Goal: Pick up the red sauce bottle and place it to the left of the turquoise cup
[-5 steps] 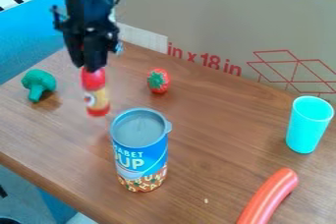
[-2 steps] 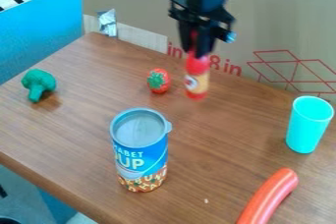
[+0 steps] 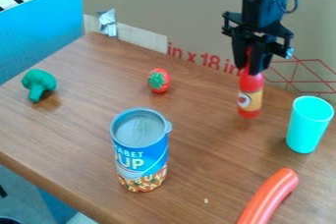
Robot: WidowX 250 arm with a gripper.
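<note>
Since the black gripper [image 3: 254, 68] has its two fingers closed around the top of the red sauce bottle [image 3: 250, 98], the grasp is done, while the release is not. The bottle hangs upright at the right of the scene, between the strawberry [image 3: 158, 81] and the turquoise cup [image 3: 310, 125], nearer the cup but apart from it. Whether its base touches the wooden table [image 3: 203, 139] I cannot tell, so how much lowering is left stays uncertain.

Compared with the earlier frames, the arm has carried the bottle from the left side, past the strawberry, to the right. Since the latest of them it has gone farther right and sits lower in the view. The soup can [image 3: 140, 154] at the near middle, the broccoli [image 3: 39, 84] on the left, the sausage [image 3: 267, 196] at the near right, the strawberry and the cup have all kept their places.
</note>
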